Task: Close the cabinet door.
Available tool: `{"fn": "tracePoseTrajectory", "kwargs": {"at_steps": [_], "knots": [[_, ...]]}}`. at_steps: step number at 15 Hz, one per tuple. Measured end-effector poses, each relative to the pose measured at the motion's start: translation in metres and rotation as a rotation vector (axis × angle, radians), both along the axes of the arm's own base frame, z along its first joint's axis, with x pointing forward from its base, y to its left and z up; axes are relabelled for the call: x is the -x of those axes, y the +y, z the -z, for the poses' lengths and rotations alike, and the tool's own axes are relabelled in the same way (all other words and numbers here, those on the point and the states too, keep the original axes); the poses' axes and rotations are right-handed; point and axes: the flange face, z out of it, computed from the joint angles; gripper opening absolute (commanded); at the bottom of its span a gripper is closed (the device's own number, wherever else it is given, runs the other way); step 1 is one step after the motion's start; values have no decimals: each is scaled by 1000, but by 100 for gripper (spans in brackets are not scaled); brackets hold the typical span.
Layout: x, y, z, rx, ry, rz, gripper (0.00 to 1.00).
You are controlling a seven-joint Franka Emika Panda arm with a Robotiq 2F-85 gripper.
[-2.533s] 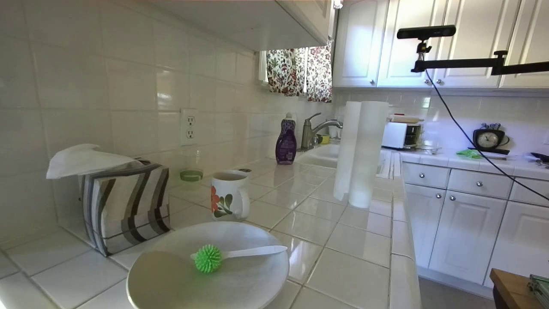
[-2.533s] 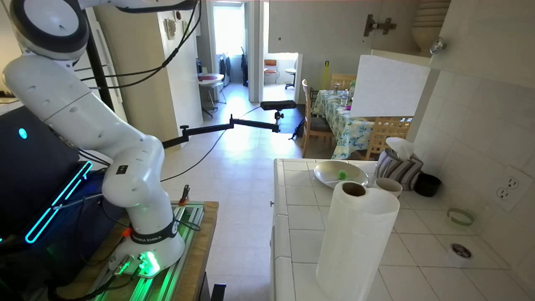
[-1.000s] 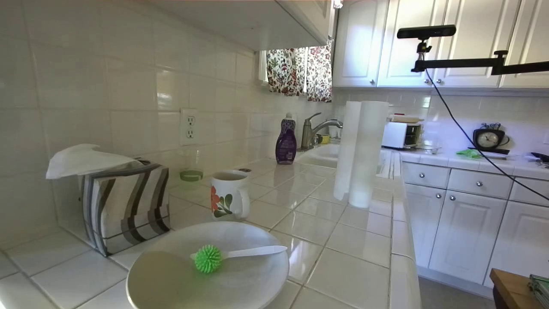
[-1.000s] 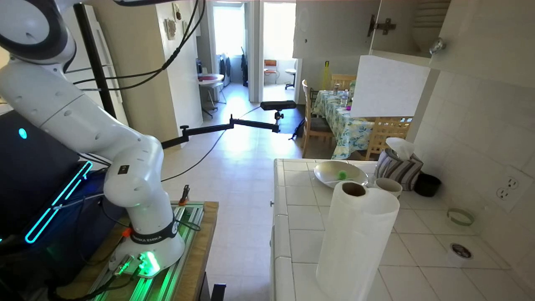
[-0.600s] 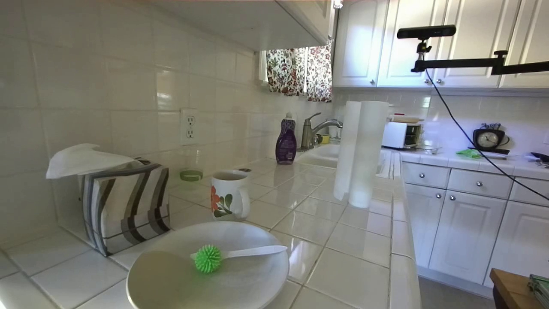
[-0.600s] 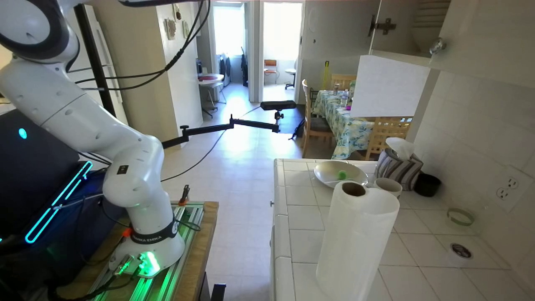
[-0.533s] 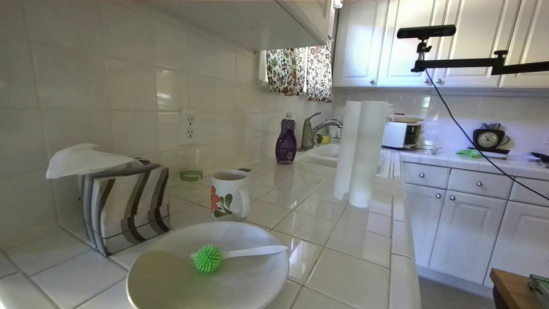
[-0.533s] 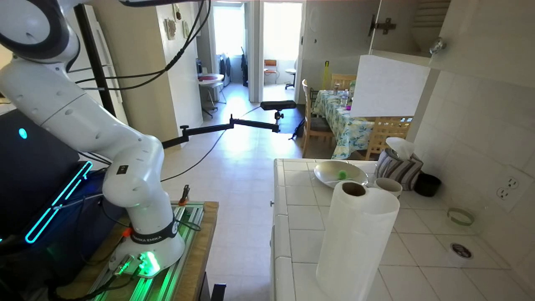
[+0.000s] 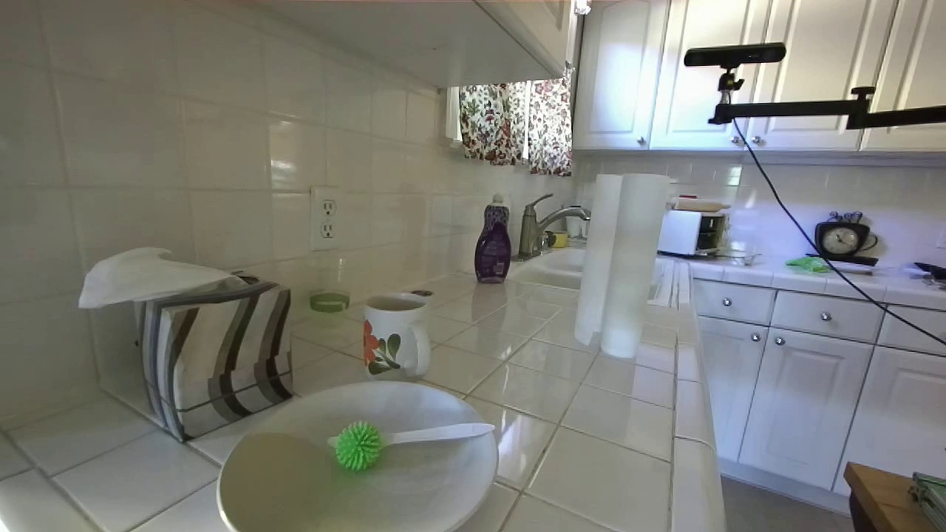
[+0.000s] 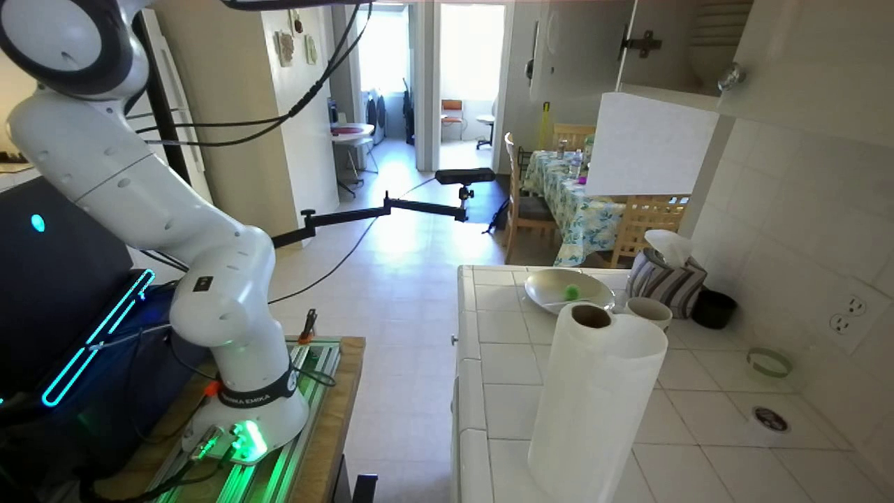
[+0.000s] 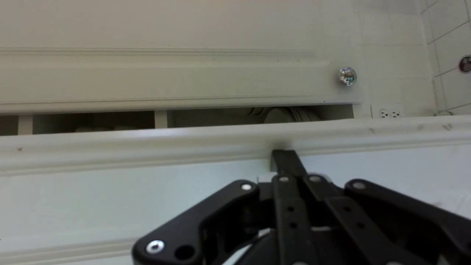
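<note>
The white upper cabinet door [image 11: 147, 206] fills the lower part of the wrist view. My gripper [image 11: 287, 160] is shut and empty, its dark fingertips against the door's raised edge band. A narrow gap beyond that edge shows the cabinet interior [image 11: 217, 117] with shelf dividers and dishes. In an exterior view the door [image 10: 583, 52] stands partly open, its inner face and hinge showing. The cabinet interior [image 10: 667, 56] shows beside it. The arm [image 10: 167, 202] shows in that view, but the gripper is out of both exterior views.
A neighbouring cabinet door [image 11: 165, 81] with a round knob [image 11: 347, 76] is shut. Below is a tiled counter [image 10: 503, 363] with a paper towel roll [image 10: 594, 405], a bowl [image 9: 295, 473], a mug [image 9: 392, 332] and a tissue box [image 9: 229, 355]. A camera [image 10: 464, 176] stands on a black arm.
The cabinet door has swung; its free edge has moved right in an exterior view and the door looks narrower. The arm first shifted left, then back right, its cables moving right.
</note>
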Motion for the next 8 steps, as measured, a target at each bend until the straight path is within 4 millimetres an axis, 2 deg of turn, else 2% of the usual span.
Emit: {"fn": "tracePoseTrajectory", "kwargs": {"at_steps": [8], "knots": [[-52,-15,-10,4,-2,49,0]]}}
